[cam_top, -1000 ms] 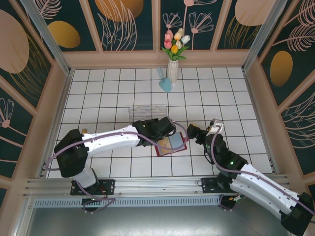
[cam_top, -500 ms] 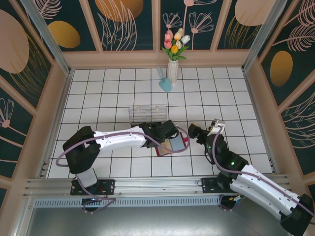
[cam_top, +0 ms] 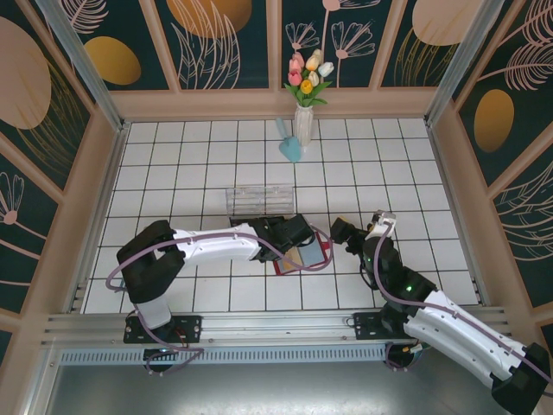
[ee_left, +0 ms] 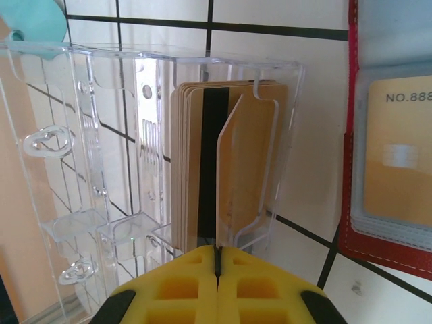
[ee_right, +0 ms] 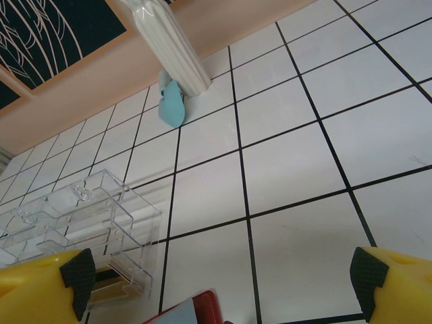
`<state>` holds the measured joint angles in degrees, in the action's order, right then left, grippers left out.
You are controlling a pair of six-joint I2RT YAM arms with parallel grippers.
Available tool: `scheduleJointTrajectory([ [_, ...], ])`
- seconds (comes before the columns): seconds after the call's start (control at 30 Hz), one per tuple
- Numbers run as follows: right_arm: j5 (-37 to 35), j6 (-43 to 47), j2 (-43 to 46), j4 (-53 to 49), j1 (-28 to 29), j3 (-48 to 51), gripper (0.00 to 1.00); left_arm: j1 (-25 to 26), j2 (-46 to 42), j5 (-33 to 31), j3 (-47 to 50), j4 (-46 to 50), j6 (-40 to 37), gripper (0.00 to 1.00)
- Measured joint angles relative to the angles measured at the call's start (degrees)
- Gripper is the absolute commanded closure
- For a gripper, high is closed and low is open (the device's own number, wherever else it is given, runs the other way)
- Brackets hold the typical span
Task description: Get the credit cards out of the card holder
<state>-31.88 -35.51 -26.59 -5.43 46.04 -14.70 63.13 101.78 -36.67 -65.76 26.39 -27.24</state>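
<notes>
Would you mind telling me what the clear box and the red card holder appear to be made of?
Clear box: rigid transparent plastic, glossy; see-through with shiny moulded edges. Card holder: likely leather or imitation, matte red border; its pockets look like translucent plastic.

Robot test cell in a lab, dressed as a room. Evidence: white tiled table [cam_top: 173, 164] boxed in by wood-framed leaf-print wall panels [cam_top: 216, 43]. An aluminium rail [cam_top: 276, 324] at the near edge carries the left arm [cam_top: 207, 246] and right arm [cam_top: 432, 316]. A vase of tulips [cam_top: 303, 125] stands at the far edge.
</notes>
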Motion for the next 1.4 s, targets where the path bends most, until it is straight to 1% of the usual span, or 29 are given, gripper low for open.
scheduleJointTrajectory([
  [0.63, 0.39, -0.63, 0.09, -0.11, -0.59, 0.61, 0.01, 0.24, 4.37, -4.37, -1.07, -3.39, -1.22, 0.99],
  [0.7, 0.39, -0.66, 0.09, -0.11, -0.63, 0.61, 0.01, 0.24, 4.48, -4.33, -1.07, -3.56, -1.22, 0.93],
  [0.77, 0.42, -0.66, 0.09, -0.11, -0.63, 0.61, 0.01, 0.26, 4.55, -4.33, -1.05, -3.69, -1.40, 0.78],
  [0.8, 0.42, -0.66, 0.09, -0.09, -0.70, 0.61, 0.01, 0.24, 4.61, -4.22, -0.94, -3.89, -1.53, 0.72],
  [0.87, 0.42, -0.66, 0.09, -0.11, -0.74, 0.61, 0.01, 0.26, 4.70, -3.89, -0.37, -4.52, -1.36, 0.68],
  [1.03, 0.44, -0.68, 0.09, -0.11, -0.74, 0.63, 0.01, 0.20, 5.14, -3.72, 1.66, -5.75, -1.01, 0.66],
  [1.4, 0.48, -0.87, 0.09, 0.00, -1.01, 1.07, 0.01, -1.97, 5.53, -4.39, 0.61, -6.88, -0.31, 0.65],
])
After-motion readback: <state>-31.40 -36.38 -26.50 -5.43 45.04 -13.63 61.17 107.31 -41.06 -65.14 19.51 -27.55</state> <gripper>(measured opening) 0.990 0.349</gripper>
